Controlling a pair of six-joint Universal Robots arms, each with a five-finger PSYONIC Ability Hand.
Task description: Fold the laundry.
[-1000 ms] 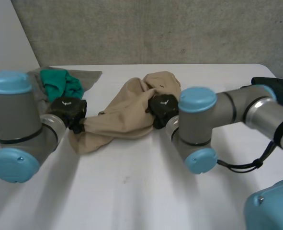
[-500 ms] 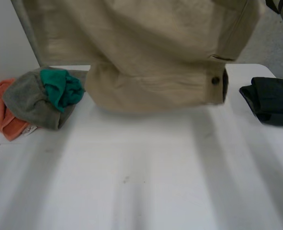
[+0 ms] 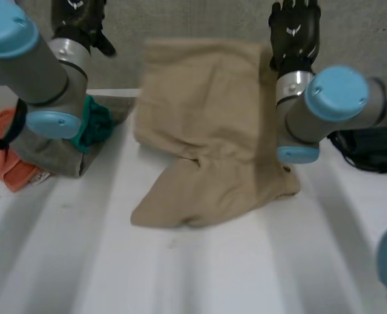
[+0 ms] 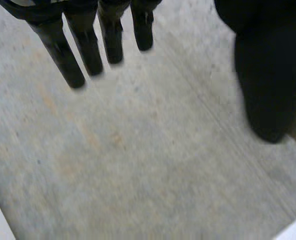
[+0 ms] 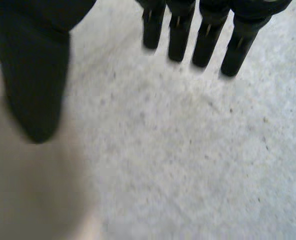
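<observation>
Two black hands are recorded raised high against the grey wall, left hand [image 3: 82, 23] and right hand [image 3: 294, 29], both released: fingers [image 4: 87, 45] are seen straight and spread in the left wrist view, fingers [image 5: 208, 35] likewise in the right wrist view, nothing held.

The beige fabric garment [image 3: 203, 131] is located between the arms, its upper edge up at hand level, just beside the right thumb, its lower part bunched on the white worktop [image 3: 213, 275].

Risks judged:
- With no grip on either side, a crumpled landing is expected; creases at the bunched hem would be set under the falling cloth.
- Drift toward the heap of grey cloth [image 3: 49, 154], green cloth [image 3: 92, 124] and orange cloth [image 3: 3, 163] is possible, so pieces could be mixed.
- The dark folded garment [image 3: 370, 147] could be disturbed by the right arm.
</observation>
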